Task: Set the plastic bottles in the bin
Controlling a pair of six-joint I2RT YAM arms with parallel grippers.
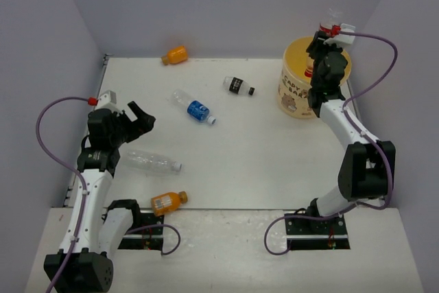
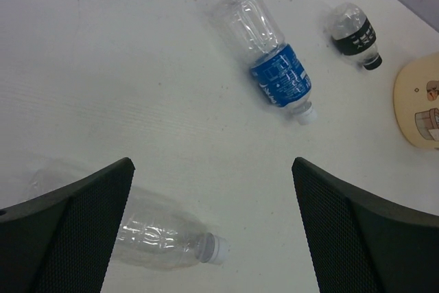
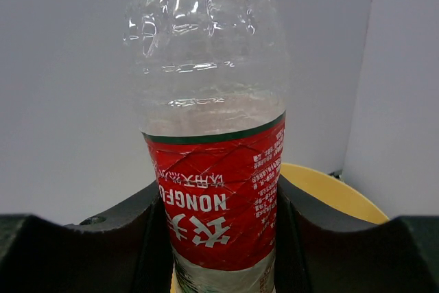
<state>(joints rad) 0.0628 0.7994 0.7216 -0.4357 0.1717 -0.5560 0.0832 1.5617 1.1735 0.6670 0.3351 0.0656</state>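
The white counter point(image 1: 274, 169) carries the pale-yellow bin point(image 1: 296, 94) at its far right. Above the bin's far rim the right hand point(image 1: 319, 44) is clamped on a red-label bottle point(image 3: 216, 190). At the left, the left hand point(image 1: 142, 118) hangs over the counter, fingers wide apart and holding nothing. Just near of it lies an unlabelled clear bottle point(image 1: 151, 161). A blue-label bottle point(image 1: 194, 108) lies mid-counter, a black-label bottle point(image 1: 238, 86) farther back. One orange bottle point(image 1: 175, 55) lies at the far edge, another point(image 1: 168, 201) at the near edge.
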